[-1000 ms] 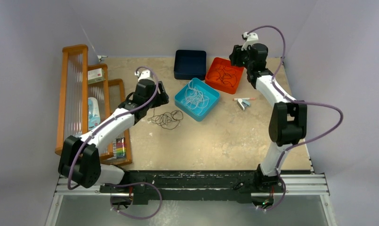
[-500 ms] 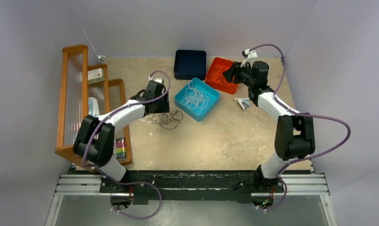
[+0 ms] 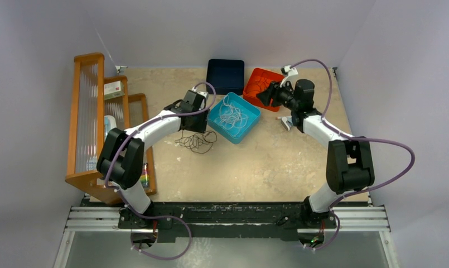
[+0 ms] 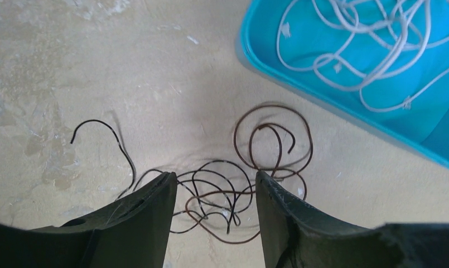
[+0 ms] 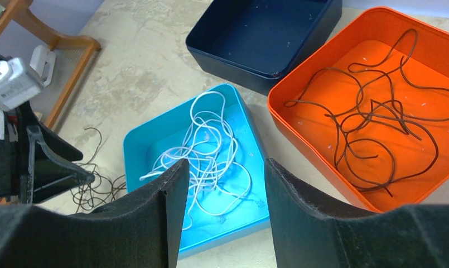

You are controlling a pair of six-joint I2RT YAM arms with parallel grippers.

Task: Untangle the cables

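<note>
A tangle of dark brown-black cables (image 3: 197,140) lies on the table left of the blue tray; it shows in the left wrist view (image 4: 227,187) between my fingers. White cables (image 3: 231,114) lie in the blue tray (image 3: 247,129), also in the right wrist view (image 5: 205,151). More dark cables (image 5: 372,111) lie in the orange tray (image 3: 254,78). My left gripper (image 3: 195,124) is open and empty just above the dark tangle (image 4: 216,181). My right gripper (image 3: 262,97) is open and empty, in the air between the blue and orange trays (image 5: 225,167).
An empty dark blue tray (image 3: 225,75) stands at the back. A small white and orange tool (image 3: 288,120) lies on the table under the right arm. A wooden rack (image 3: 93,120) with small items runs along the left edge.
My left gripper has moved down toward the dark tangle. My right gripper has swung down and left from behind the orange tray toward the blue tray.
</note>
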